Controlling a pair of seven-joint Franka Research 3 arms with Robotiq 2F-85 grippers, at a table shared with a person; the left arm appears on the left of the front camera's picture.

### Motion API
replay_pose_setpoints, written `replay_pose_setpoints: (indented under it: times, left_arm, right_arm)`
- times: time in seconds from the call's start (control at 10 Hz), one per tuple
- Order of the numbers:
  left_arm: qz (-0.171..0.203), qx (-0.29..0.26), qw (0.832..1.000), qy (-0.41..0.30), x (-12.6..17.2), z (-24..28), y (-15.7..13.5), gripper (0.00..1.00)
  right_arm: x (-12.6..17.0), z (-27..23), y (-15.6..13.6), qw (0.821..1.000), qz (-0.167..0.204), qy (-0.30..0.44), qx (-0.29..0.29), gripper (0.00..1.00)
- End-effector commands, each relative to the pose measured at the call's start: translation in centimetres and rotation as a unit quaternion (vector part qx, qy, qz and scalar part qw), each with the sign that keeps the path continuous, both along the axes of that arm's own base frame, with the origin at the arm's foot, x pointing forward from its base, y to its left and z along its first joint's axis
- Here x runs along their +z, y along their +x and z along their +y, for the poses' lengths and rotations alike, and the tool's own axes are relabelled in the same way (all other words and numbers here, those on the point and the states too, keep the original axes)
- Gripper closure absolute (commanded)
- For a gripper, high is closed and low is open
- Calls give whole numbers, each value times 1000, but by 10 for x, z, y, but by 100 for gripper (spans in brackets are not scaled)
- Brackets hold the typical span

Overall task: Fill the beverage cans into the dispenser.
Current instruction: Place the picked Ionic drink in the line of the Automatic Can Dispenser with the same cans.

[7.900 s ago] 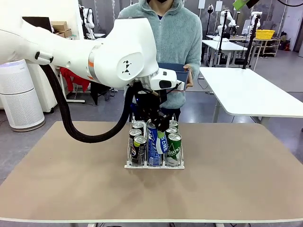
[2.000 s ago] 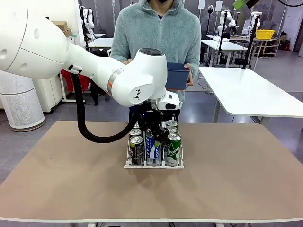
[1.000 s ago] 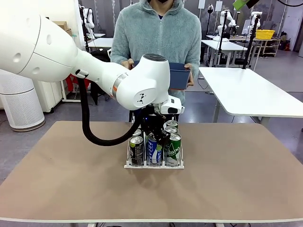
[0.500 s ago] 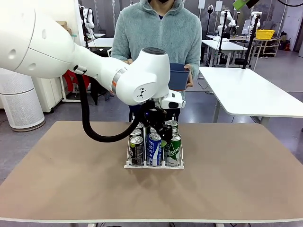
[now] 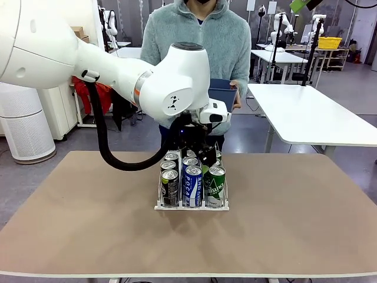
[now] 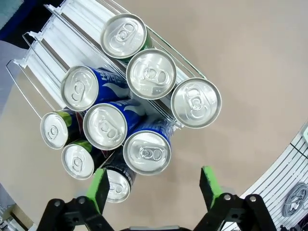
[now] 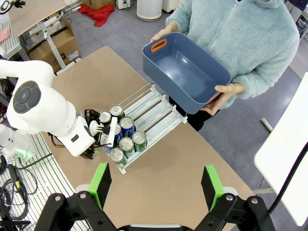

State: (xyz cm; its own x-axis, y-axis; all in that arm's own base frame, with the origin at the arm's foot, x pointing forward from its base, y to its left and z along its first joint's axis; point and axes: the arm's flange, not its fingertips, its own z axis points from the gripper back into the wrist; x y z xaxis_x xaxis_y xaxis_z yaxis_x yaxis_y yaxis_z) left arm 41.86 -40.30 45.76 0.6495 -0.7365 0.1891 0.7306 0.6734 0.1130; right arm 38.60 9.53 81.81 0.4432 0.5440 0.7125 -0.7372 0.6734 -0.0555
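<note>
From the front, the left gripper [image 5: 197, 154] hung just above the beverage cans [image 5: 193, 186] standing in the dispenser [image 5: 191, 206] mid-table. In the left wrist view its green pads [image 6: 97, 188] were spread wide over the silver can tops, gripping nothing. From the right wrist, the right gripper [image 7: 155, 185] stood spread and empty high above the table [image 7: 159, 175], while a person held a blue bin [image 7: 185, 72] beyond the dispenser.

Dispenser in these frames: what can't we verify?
- Rear cans, front view: the front cans and the left gripper hide them, so no row count there.
- Dispenser far end, left wrist view: partly cut off by the frame's top edge.
- Can labels, right wrist view: too small to read.
- Blue bin in the person's hands, front view: the left arm covers most of it.
</note>
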Motion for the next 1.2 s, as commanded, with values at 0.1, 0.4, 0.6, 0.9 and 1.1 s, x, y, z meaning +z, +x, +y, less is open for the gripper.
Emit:
replay_pose_setpoints:
  times: [0.1, 0.4, 0.6, 0.9, 1.1]
  left_arm:
    - [3, -4, 1000, 6, -11, -1, 3, 0]
    - [10, -1, 1000, 5, -13, -1, 3, 0]
    - [45, -20, 999, -22, 23, 18, -5, 0]
    - [46, -72, 995, -42, 83, 71, -20, 0]
    - [37, -80, 994, -62, 121, 108, -34, 0]
  right_arm:
    - [-1, -1, -1, 1000, 4, 0, 1, 0]
    - [-1, -1, -1, 1000, 4, 0, 1, 0]
    - [-1, -1, -1, 1000, 4, 0, 1, 0]
    - [-1, -1, -1, 1000, 4, 0, 1, 0]
    - [-1, -1, -1, 1000, 4, 0, 1, 0]
